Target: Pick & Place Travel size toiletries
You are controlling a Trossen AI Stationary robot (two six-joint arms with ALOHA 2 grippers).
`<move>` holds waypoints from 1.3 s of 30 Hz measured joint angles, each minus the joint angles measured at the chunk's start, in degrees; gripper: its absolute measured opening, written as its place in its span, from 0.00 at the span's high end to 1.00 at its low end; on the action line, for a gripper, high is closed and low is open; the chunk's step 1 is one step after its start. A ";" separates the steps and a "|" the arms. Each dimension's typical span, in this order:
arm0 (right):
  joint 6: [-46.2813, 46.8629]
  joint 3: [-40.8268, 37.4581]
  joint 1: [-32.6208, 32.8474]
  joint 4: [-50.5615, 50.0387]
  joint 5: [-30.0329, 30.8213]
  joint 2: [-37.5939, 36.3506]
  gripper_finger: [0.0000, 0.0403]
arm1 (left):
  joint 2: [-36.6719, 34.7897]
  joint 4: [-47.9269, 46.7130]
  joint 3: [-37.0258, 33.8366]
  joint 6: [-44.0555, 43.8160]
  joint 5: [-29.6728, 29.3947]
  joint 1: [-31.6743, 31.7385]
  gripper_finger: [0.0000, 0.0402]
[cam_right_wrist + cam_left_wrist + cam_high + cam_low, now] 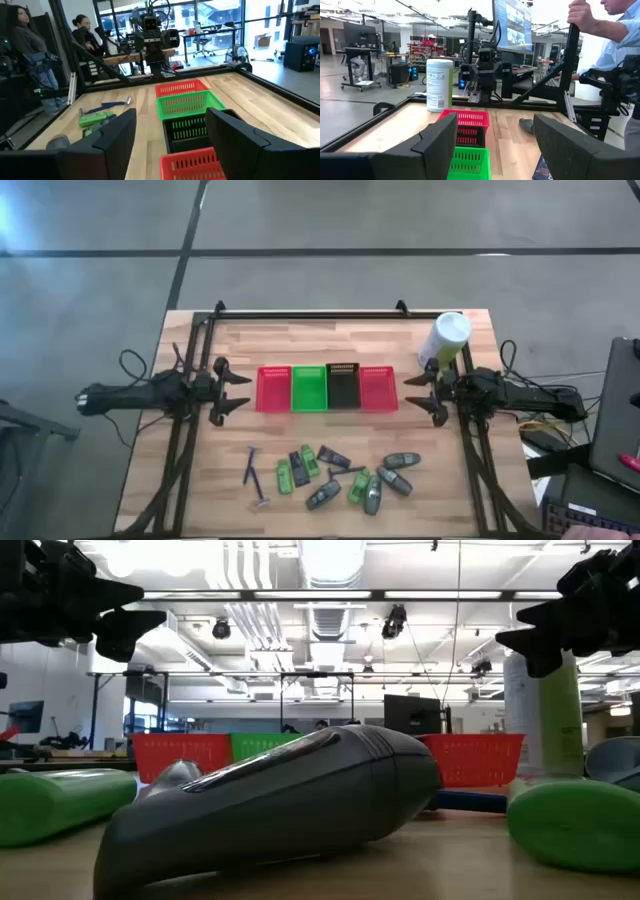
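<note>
High view, my left claw (238, 390): it hangs at the left end of the basket row, fingers spread apart, nothing between them.
High view, my right claw (418, 396): it hangs at the right end of the row, fingers parted and empty, just beside the white-and-green canister (444, 338).
High view, baskets: red basket (273, 388), green basket (308, 388), black basket (343, 386) and a second red basket (378, 388) stand side by side between my two claws.
High view, travel size toiletries (330, 475): they lie scattered on the wooden table (460, 470) near its front edge, well apart from both claws; the blue razors (253, 474) lie at the left of the group, the grey mini bottles (398, 471) at the right, green packets and dark tubes between.
Low view: one grey bottle (280, 802) lies on its side close up, a green packet at each side.
Left wrist view: my fingers (439, 141) stand wide beside the red basket at the left end of the row.
Right wrist view: my fingers (116, 134) stand apart beside the red basket at the right end of the row; people stand beyond the table.
</note>
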 joint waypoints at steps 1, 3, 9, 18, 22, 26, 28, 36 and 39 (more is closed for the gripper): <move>0.00 0.02 0.00 0.02 0.00 0.00 0.39 | 0.00 0.00 0.00 0.02 0.00 0.00 0.34; 0.11 0.02 0.00 0.02 -0.01 0.00 0.37 | 0.00 0.00 0.00 0.01 0.00 0.00 0.34; 0.11 0.02 0.00 0.00 -0.02 0.00 0.33 | 0.00 0.00 0.00 0.02 -0.02 -0.02 0.34; 0.02 0.00 0.00 0.02 -0.02 0.00 0.26 | -0.01 -0.02 0.00 0.01 -0.01 -0.01 0.34; 0.00 0.01 0.00 0.02 -0.01 0.01 0.22 | 0.00 -0.01 0.00 0.01 0.00 0.00 0.34; 0.04 0.02 0.00 0.02 -0.02 0.00 0.19 | 0.00 -0.02 0.00 0.02 0.00 0.00 0.34; 0.00 0.02 0.00 0.01 -0.02 0.02 0.18 | 0.00 -0.02 0.00 0.02 -0.02 -0.02 0.34; 0.07 0.01 0.00 0.01 0.00 0.02 0.12 | -0.02 -0.02 0.00 0.02 0.00 0.00 0.34; -0.64 0.02 0.00 0.05 0.06 0.00 0.11 | -0.02 -0.02 0.00 0.01 -0.01 -0.02 0.34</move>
